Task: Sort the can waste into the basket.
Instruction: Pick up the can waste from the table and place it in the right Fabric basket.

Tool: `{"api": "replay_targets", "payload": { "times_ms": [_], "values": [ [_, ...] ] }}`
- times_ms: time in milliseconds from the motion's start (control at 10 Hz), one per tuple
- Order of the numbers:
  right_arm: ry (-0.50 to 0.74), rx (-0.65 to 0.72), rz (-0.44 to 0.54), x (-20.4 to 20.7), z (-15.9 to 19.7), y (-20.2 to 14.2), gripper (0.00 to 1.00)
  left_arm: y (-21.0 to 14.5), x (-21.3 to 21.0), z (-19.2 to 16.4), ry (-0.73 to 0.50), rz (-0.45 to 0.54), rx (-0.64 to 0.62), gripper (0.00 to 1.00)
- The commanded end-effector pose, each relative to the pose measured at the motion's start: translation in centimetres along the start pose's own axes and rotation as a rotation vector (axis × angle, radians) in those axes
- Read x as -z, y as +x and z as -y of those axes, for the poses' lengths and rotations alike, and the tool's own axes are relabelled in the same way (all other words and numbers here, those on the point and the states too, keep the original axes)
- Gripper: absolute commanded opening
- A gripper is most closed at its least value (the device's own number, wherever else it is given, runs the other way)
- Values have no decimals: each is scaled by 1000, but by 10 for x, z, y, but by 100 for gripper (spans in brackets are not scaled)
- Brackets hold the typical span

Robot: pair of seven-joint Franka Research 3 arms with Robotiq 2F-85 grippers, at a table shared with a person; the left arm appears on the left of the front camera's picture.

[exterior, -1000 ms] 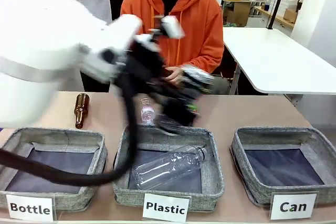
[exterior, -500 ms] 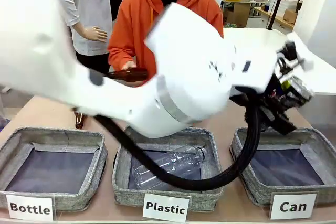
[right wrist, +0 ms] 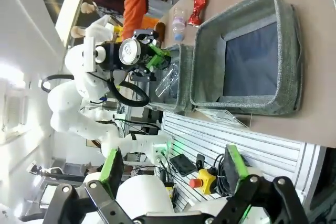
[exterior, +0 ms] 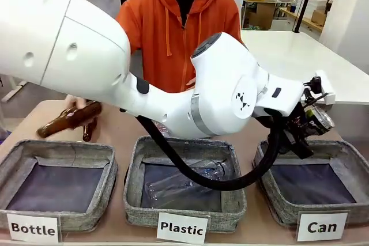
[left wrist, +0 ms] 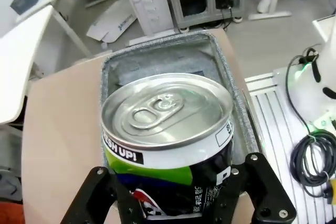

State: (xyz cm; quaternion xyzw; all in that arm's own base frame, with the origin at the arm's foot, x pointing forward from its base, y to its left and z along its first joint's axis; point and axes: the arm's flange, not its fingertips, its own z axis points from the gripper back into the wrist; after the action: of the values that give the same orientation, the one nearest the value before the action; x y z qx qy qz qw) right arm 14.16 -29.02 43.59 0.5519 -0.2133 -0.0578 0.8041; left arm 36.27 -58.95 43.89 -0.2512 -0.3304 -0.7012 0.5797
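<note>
1. Where the table (exterior: 121, 120) runs to its left end in the front view, the grey Bottle basket (exterior: 57, 148) sits at the near edge. Behind it a person's hand (exterior: 74, 103) holds a brown bottle (exterior: 57, 124) tilted above the tabletop. A second brown bottle (exterior: 87, 132) lies on the table just beyond.
2. At the middle is the Plastic basket (exterior: 237, 194), with a clear plastic bottle (exterior: 173, 185) lying on its dark lining.
3. The white left arm (exterior: 219, 96) comes in from the left and reaches across over the middle basket to the right side of the table.
4. The left gripper (exterior: 308, 133) is clamped on the black can (exterior: 319, 120). It holds the can in the air over the far left corner of the Can basket (exterior: 346, 154). In the left wrist view the fingers (left wrist: 94, 192) press on both sides of the can (left wrist: 168, 129). Its silver top faces the camera, green-and-white print runs under the rim, and the basket (left wrist: 220, 56) lies beyond it.
5. In the right wrist view the right gripper (right wrist: 176, 166) is spread wide with nothing between its green pads (right wrist: 112, 165). It is well apart from the Can basket (right wrist: 286, 51). Past the baskets the red can (right wrist: 198, 10) lies on the tabletop, just beside a small clear bottle (right wrist: 178, 24).
</note>
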Motion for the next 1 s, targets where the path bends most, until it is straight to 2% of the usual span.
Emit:
{"api": "replay_targets", "payload": {
  "times_ms": [0,100,200,400,500,600,700,800,900],
  "values": [
    [-13,11,24,3,-1,-2,100,0,20,-5,-36,-11,8,0],
    [-13,11,24,3,-1,-2,100,8,38,-11,-49,-6,31,0],
    [-13,11,24,3,-1,-2,100,15,54,-17,10,5,57,0],
    [-13,11,24,3,-1,-2,100,18,71,-13,7,23,51,0],
    [-13,11,24,3,-1,-2,100,17,72,-14,0,32,48,32],
    [-13,11,24,3,-1,-2,100,16,70,-16,-1,30,54,58],
    [-13,11,24,3,-1,-2,100,15,68,-15,-6,35,41,90],
    [-13,11,24,3,-1,-2,100,14,67,-15,-4,36,37,100],
    [-13,11,24,3,-1,-2,100,14,66,-16,-8,33,37,100]
  ]
}}
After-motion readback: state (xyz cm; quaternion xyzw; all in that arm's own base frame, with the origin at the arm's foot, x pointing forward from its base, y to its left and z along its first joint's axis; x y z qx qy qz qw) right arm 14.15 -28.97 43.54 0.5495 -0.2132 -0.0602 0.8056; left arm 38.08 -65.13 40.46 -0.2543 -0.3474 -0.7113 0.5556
